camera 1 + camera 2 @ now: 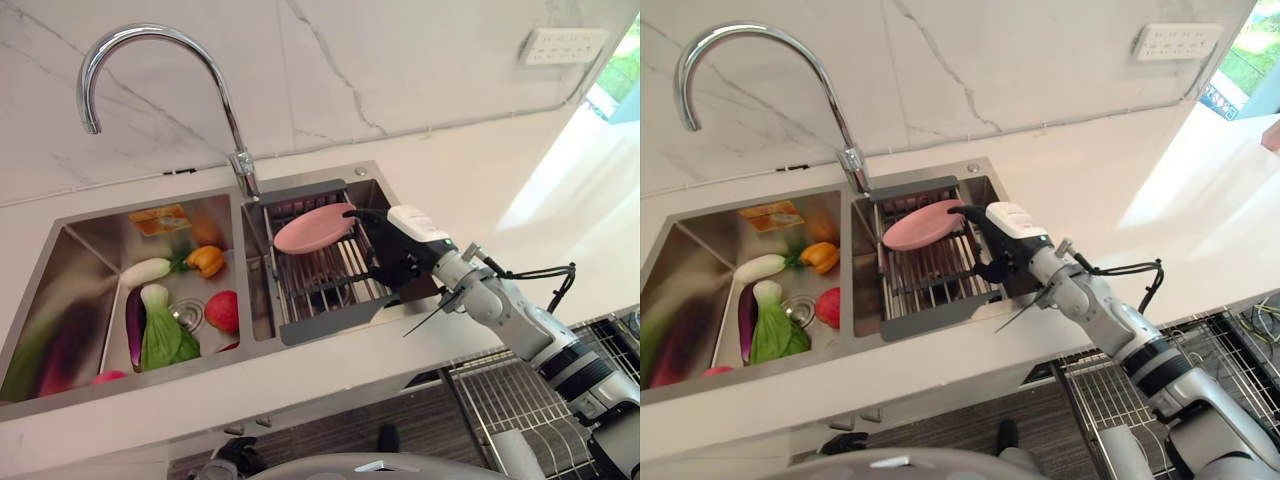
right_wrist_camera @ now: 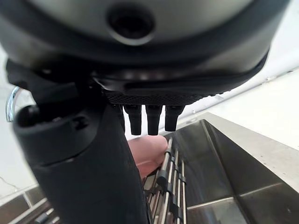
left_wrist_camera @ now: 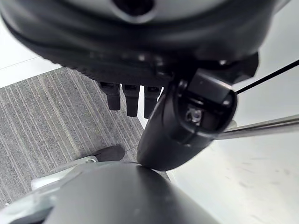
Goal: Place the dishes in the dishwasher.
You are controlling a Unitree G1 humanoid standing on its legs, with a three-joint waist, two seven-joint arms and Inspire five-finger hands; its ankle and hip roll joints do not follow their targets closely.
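A pink plate [image 1: 312, 228] lies tilted on the slatted drying rack [image 1: 330, 280] in the sink's right basin. My right hand [image 1: 398, 250] reaches in from the right, just beside the plate's right rim. Its fingers [image 2: 148, 116] are straight and point toward the plate [image 2: 147, 154], and the hand is open and holds nothing. Whether a fingertip touches the rim I cannot tell. My left hand [image 3: 131, 95] hangs low over grey floor, fingers straight and empty.
The left basin [image 1: 90, 260] holds vegetables: an orange pepper [image 1: 205, 260], a bok choy [image 1: 160, 335], an eggplant [image 1: 135, 325] and a red fruit [image 1: 222, 310]. A tall chrome faucet [image 1: 150, 45] arches over the sink. The dishwasher's wire rack [image 1: 510, 400] stands pulled out at lower right.
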